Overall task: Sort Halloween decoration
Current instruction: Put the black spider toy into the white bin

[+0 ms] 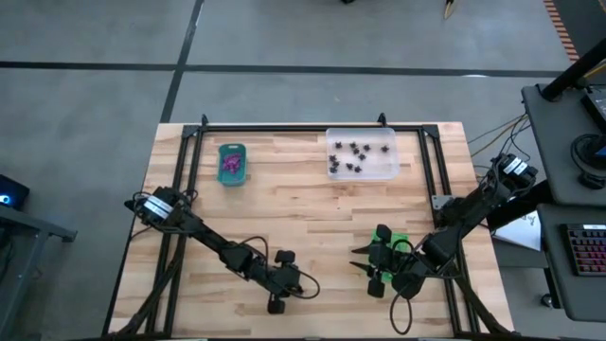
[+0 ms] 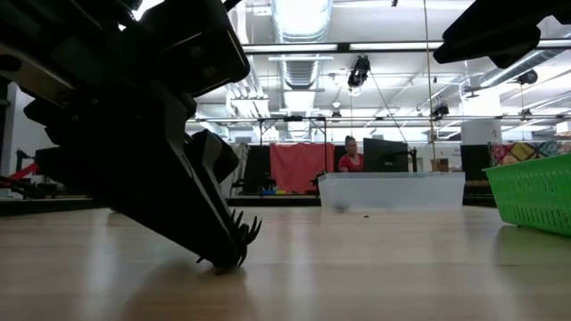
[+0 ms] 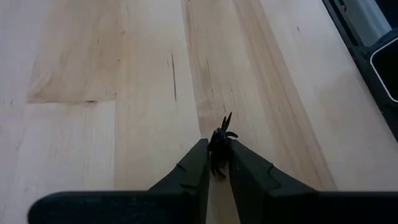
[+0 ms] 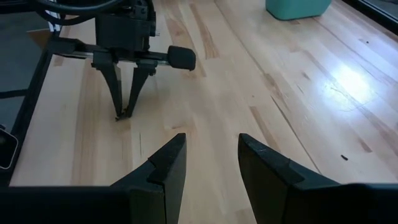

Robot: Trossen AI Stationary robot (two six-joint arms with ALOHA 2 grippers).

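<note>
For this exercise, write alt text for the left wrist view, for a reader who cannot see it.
The left gripper pinches a small black spider-like trinket between its two dark fingertips, just above the pale wooden table. Its thin legs stick out past the tips, and bare planks fill most of the rest of the view.

Table (image 1: 294, 204): pale wood planks, visible grain, smooth, satin sheen where light falls. Left gripper (image 3: 217, 163) fingers: matt black plastic. Trinket (image 3: 219, 142) between them: black, spiky, seemingly plastic. Clear tray (image 1: 363, 155): translucent plastic. Teal tray (image 1: 232, 164): opaque, smooth plastic. Green tray (image 2: 535, 193): perforated, lattice-walled plastic.
</note>
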